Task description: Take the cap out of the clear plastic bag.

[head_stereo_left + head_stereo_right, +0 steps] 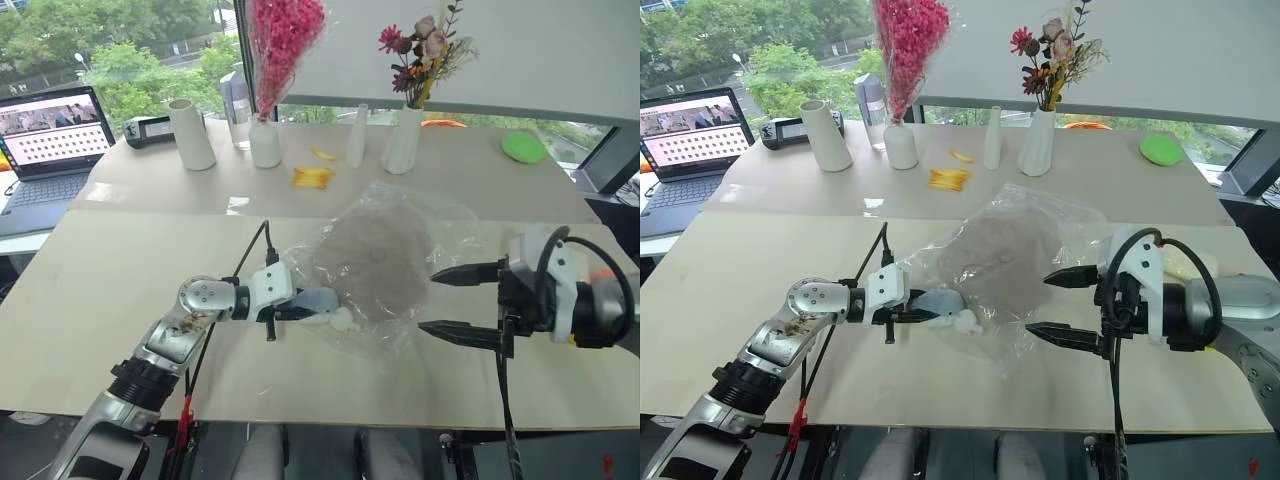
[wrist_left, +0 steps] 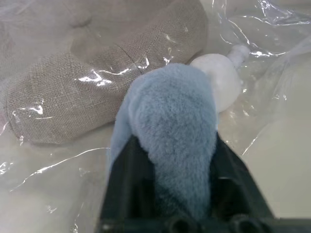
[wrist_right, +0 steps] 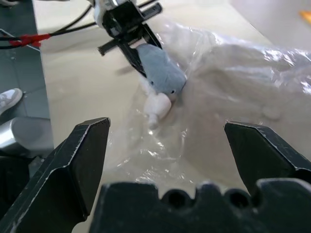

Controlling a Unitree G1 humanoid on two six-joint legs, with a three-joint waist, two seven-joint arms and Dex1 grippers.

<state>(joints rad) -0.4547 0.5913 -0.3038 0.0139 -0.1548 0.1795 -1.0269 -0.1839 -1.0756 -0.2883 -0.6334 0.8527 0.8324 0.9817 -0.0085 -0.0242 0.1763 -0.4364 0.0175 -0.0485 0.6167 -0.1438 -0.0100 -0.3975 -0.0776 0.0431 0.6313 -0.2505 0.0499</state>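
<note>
Pinching a blue-grey plush thing (image 2: 167, 131) with a white part, not the taupe cap (image 1: 374, 262): left gripper (image 1: 312, 305) clamped on that soft toy at the near edge of the clear plastic bag (image 1: 400, 235). Lying flat on the beige table (image 1: 120, 290), cap apparently sealed inside the crinkly film, brim side close by the left fingers (image 2: 127, 184) in the left wrist view. Hovering to the right of the bag, right gripper (image 1: 460, 302) with jaws spread wide, holding nothing, fingertips aimed at the bag's edge and just apart from it. Probably best done by pinning or tugging the film with one side and drawing the fabric out with the other. Worth checking whether the plush lies inside or on top of the plastic; cannot tell from here. Risky to pull now: likely to drag toy and film together, leaving the cap enclosed. Better to find the bag's mouth first, then grip the cap's brim through that opening.
</note>
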